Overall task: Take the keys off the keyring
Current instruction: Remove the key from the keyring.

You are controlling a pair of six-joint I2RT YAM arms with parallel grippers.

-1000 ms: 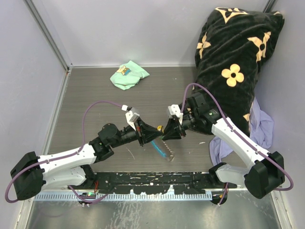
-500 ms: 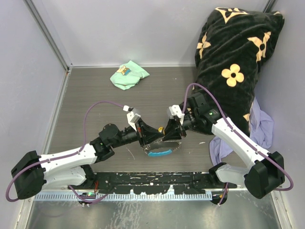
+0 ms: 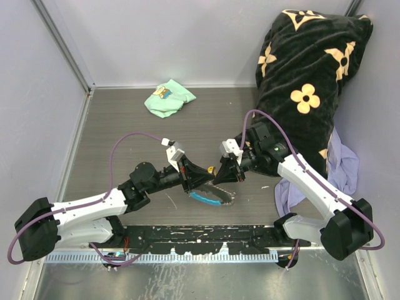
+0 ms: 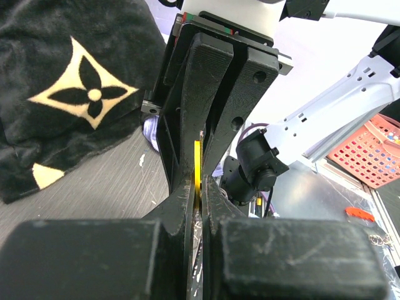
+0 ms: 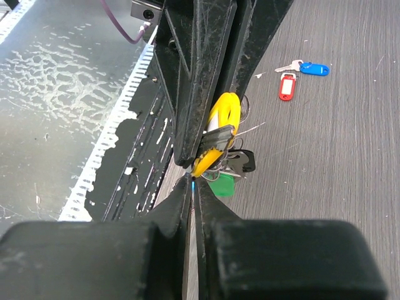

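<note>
The left claw (image 4: 199,187) clamps the yellow key (image 5: 222,115); the right claw (image 5: 190,181) squeezes the bunch (image 5: 230,167). The red key (image 5: 287,86) and blue key (image 5: 312,68) lie free. Next, probably pull apart gently.

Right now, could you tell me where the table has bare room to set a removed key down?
Bare wood lies between the mint-green cloth and the black blanket, and left of the left arm. Crowded around the keyring at centre.

We find the keyring (image 3: 209,200) and its keys (image 5: 219,122) between the left fingers (image 3: 195,175) and right fingers (image 3: 226,170), midway along the tabletop's (image 3: 125,119) near edge. Two loose keys (image 5: 286,85) lie apart from it, a cloth (image 3: 169,98) at the far edge, a blanket (image 3: 306,75) in the far right corner.
</note>
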